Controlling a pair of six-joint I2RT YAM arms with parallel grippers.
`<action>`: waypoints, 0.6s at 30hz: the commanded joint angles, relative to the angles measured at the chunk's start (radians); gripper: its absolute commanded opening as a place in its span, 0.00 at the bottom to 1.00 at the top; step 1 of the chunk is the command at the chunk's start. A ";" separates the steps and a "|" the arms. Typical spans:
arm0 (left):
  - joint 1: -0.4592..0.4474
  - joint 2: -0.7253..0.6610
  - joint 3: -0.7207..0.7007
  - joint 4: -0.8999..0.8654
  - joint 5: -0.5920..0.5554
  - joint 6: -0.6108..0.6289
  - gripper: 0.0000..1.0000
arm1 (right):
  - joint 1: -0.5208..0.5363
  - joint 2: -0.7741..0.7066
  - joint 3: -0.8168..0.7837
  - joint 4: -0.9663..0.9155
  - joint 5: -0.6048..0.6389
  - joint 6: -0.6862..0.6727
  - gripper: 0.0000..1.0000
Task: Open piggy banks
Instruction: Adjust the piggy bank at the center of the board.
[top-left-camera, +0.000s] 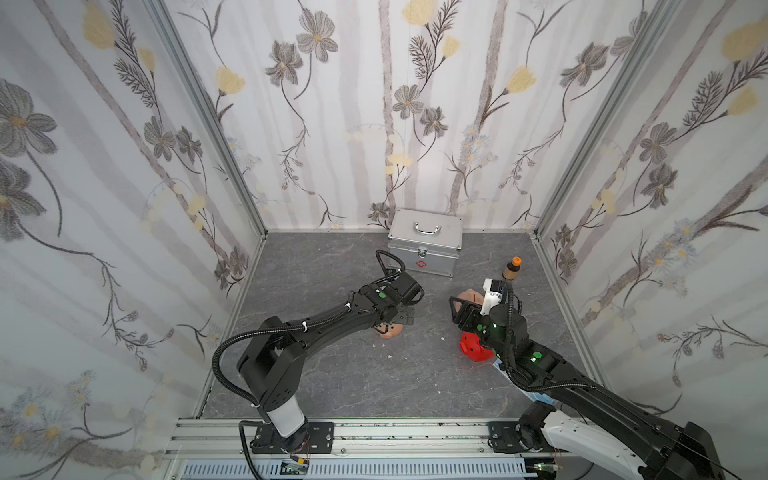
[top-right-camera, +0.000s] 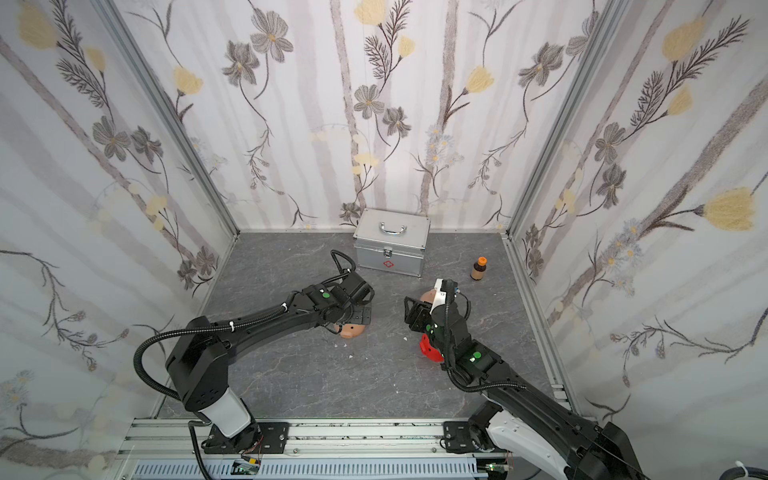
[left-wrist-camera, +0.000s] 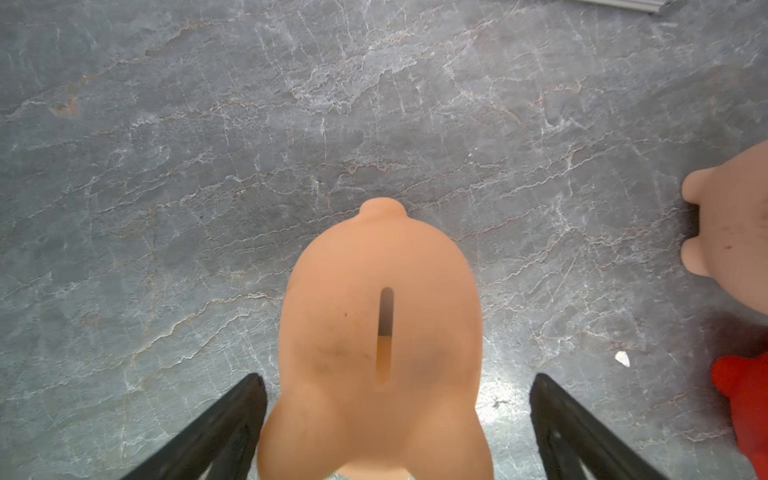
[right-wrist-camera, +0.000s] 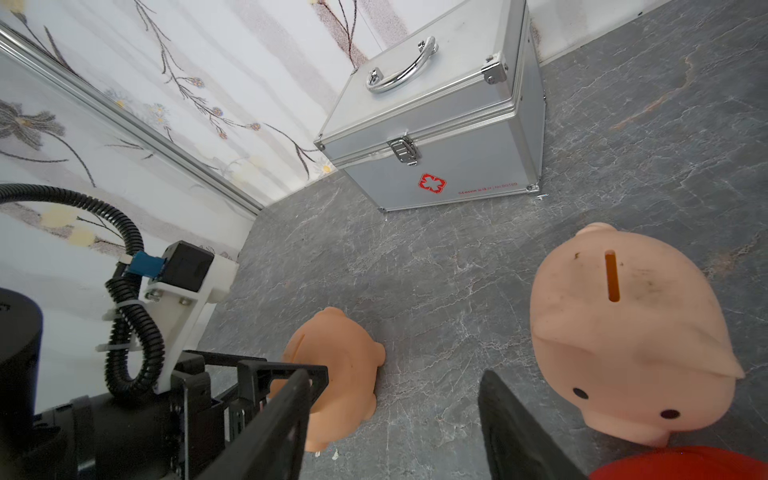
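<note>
Nearest on the right, the red piggy bank (top-left-camera: 471, 347) sits mostly hidden under the right arm's wrist. I cannot tell which way it lies.

A little farther and to the left, the orange-peach piggy bank (left-wrist-camera: 382, 332) stands on the grey tabletop (top-left-camera: 332, 374) with its coin slot up. The left gripper (left-wrist-camera: 397, 378) hangs over it. Its jaws are spread wide, one on each side of the body, and neither touches it.

Farther right, the right gripper (right-wrist-camera: 399, 376) has its jaws apart with only bare tabletop between them. The pale pink piggy bank (right-wrist-camera: 623, 332) stands just beside it, also slot up.

No plug shows on any pig. They are probably underneath.

Against the far wall stands the silver first-aid case (top-left-camera: 426, 245), with the brown orange-capped bottle (top-left-camera: 512, 268) to its right.

The step in hand looks like the grasp of the orange-peach pig. Next, the left jaws should close squarely on its rounded flanks without letting it slip. The pig then needs lifting and tipping so its belly faces the empty right claw.
</note>
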 joint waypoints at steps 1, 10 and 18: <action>-0.002 0.006 0.003 -0.042 0.006 0.002 1.00 | -0.001 0.007 -0.001 0.001 0.015 -0.002 0.65; -0.005 0.025 0.002 -0.056 0.020 0.007 1.00 | -0.002 0.030 -0.002 0.018 -0.010 0.007 0.65; -0.006 0.045 0.016 -0.067 0.022 0.021 0.92 | -0.003 0.037 -0.004 0.021 -0.009 0.013 0.65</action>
